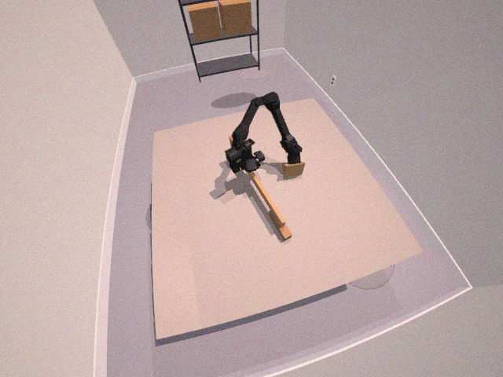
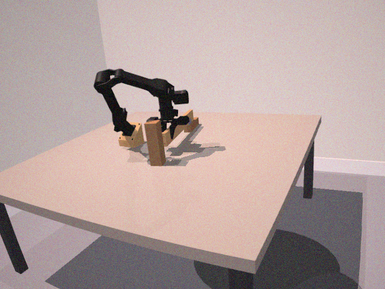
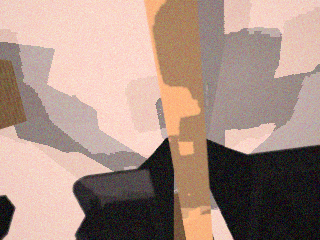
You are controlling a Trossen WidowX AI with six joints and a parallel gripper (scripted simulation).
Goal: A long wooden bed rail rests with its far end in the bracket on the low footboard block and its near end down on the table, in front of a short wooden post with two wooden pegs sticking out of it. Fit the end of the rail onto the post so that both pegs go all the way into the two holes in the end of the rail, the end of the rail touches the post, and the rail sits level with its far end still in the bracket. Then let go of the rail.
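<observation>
Top view, where the rail is: we see the rail (image 1: 268, 200) lying along the table (image 1: 195, 259), one end by the post (image 1: 284, 231) and the other running under our gripper (image 1: 245, 164) toward the footboard block (image 1: 231, 141).
Top view, long axis: it runs diagonally from the upper left, near the arm, to the lower right, where its footboard block end lies.
Top view, progress: the rail end looks close against the post, but we cannot tell from here whether the pegs are fully home.

Exterior view, tool: our gripper (image 2: 172, 124) comes down from above onto the rail (image 2: 169, 133), close to the post (image 2: 154, 142) and far from the footboard block (image 2: 190, 121).
Exterior view, axis: the rail recedes from behind the post toward the block; the post hides the joint, so we cannot judge seating or level.
Exterior view, other: the arm's wooden base (image 2: 130, 138) stands beside it, apart from the rail.

Wrist view, grip: the rail (image 3: 182, 115) passes between our dark fingers; we judge them clenched on it.
Wrist view, axis: the rail runs nearly straight up the frame, leaning slightly.

Done: rail grasped and, we judge, brought near the post.
Left: confirm both pegs are home and the rail is level, then let go.
</observation>
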